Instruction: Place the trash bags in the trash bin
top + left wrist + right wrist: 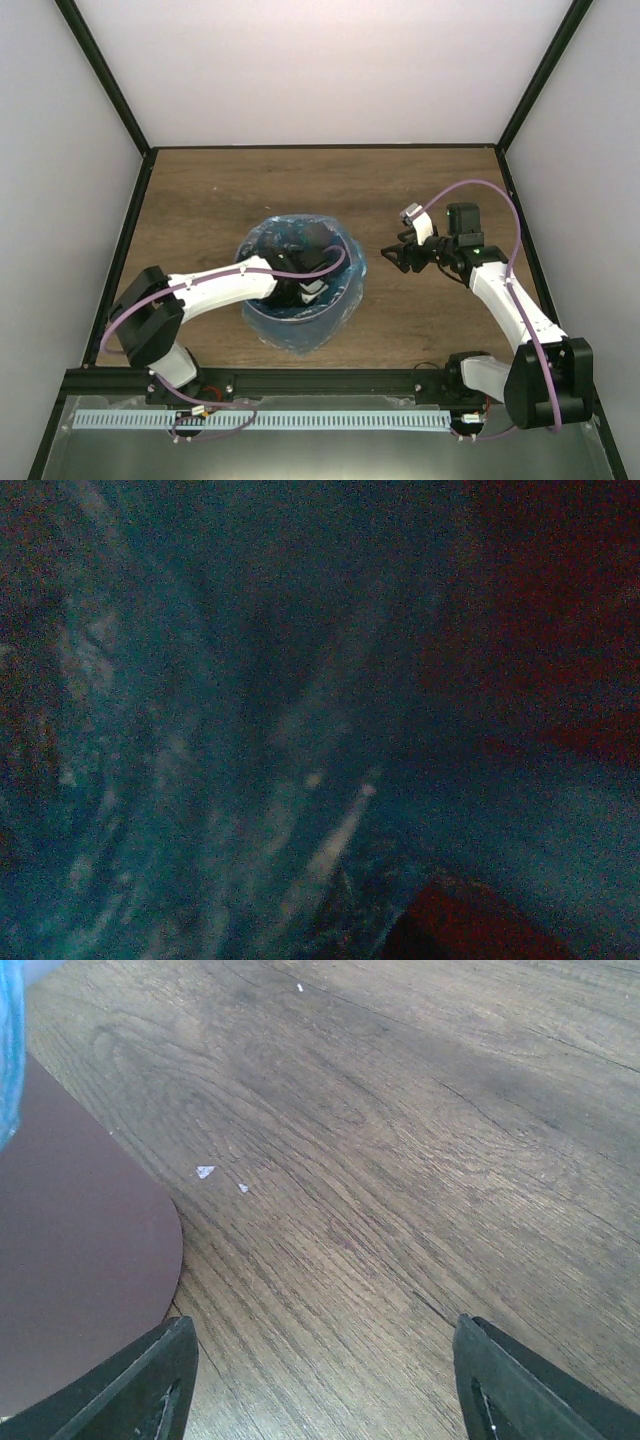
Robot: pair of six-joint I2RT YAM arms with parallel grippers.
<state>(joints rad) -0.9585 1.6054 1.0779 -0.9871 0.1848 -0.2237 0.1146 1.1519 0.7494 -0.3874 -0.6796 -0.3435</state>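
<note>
bag: trash bag (262, 243) lies inside the trash bin (80, 1260). Its edge is spread out over the rim, and a flap hangs outside on the near side.
bin: upright mid-tabletop (200, 200), between the two arms.
left gripper: left gripper (310, 285) is down inside the bin mouth. The wrist view shows only dim blue film and a strip of reddish wall. Can't tell if it's clenched or released.
why left: probably pressing film down against the inner wall so the bag seats lower.
right gripper: right gripper (320, 1390) is released, fingers (150, 1390) wide apart and holding nothing. It sits low over bare wood just beside the bin wall, not touching it.
why right: looks parked close enough to steady the bin or catch the rim film.
remaining: the overhanging film isn't tucked in yet.
risk: thin film, so a push may drag the rim edge in unevenly or nudge the bin.
</note>
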